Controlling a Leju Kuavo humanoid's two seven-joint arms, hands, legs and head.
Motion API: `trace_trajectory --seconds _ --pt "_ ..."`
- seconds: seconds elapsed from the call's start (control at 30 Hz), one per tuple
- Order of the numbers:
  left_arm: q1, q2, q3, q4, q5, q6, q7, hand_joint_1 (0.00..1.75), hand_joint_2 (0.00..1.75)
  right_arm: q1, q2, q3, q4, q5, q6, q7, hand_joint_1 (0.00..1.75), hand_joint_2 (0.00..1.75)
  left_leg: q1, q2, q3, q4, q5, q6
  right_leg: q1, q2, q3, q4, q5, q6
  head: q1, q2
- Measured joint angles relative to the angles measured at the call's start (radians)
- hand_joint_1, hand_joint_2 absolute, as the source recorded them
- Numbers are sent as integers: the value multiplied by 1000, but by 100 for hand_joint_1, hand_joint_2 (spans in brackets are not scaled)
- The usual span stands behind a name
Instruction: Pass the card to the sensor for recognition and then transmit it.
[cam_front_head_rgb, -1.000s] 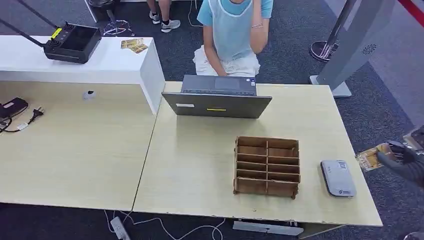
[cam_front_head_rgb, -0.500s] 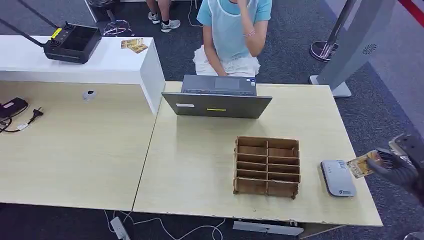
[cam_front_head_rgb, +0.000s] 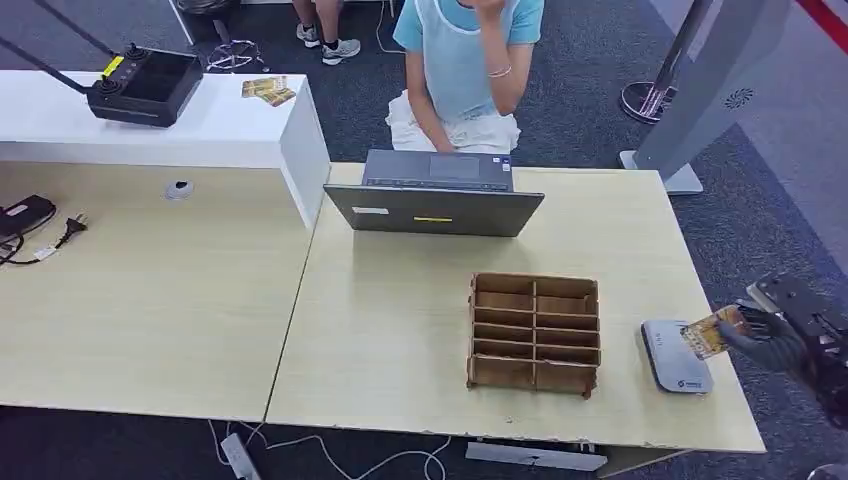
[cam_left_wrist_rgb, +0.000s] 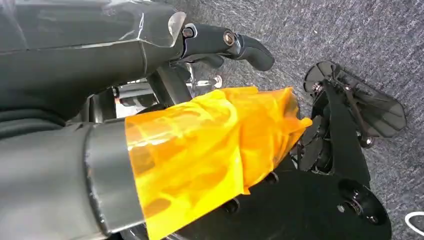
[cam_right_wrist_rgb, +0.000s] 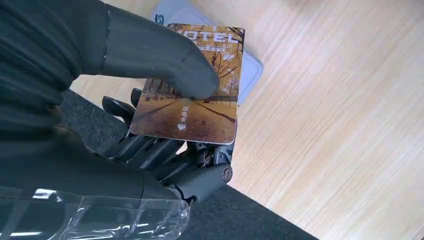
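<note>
The card (cam_front_head_rgb: 706, 335) is a hotel card with an autumn-avenue picture. My right hand (cam_front_head_rgb: 768, 338) holds it by its outer end at the table's right edge. Its free end reaches over the right side of the grey sensor pad (cam_front_head_rgb: 672, 358), which lies flat on the table. In the right wrist view the thumb (cam_right_wrist_rgb: 155, 57) presses on the card (cam_right_wrist_rgb: 195, 107) with darker fingers under it, and a corner of the sensor (cam_right_wrist_rgb: 251, 70) shows behind. My left hand (cam_left_wrist_rgb: 220, 42) hangs over the carpet with nothing in it, its thumb wrapped in orange film.
A wooden slotted organizer (cam_front_head_rgb: 535, 333) stands just left of the sensor. An open laptop (cam_front_head_rgb: 435, 195) is at the table's far edge, with a seated person (cam_front_head_rgb: 465, 60) behind it. A white counter (cam_front_head_rgb: 230, 130) carries a controller (cam_front_head_rgb: 145, 85). A grey stand (cam_front_head_rgb: 700, 90) is far right.
My right hand has carried the card leftward from beyond the table's edge to over the sensor's right side. The person has lowered a raised hand slightly toward the face.
</note>
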Motion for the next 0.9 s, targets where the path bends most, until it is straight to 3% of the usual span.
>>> trace_trajectory --seconds 0.37,0.9 --pt "0 4 0 3 -2 -2 4 0 0 -12 37 45 24 101 -66 15 175 175 0 0 0 0 0 0 0 0 0 0 0 0 0 0" --pt "1 8 0 6 -15 -3 10 0 0 7 72 57 50 210 -93 23 175 175 0 0 0 0 0 0 0 0 0 0 0 0 0 0"
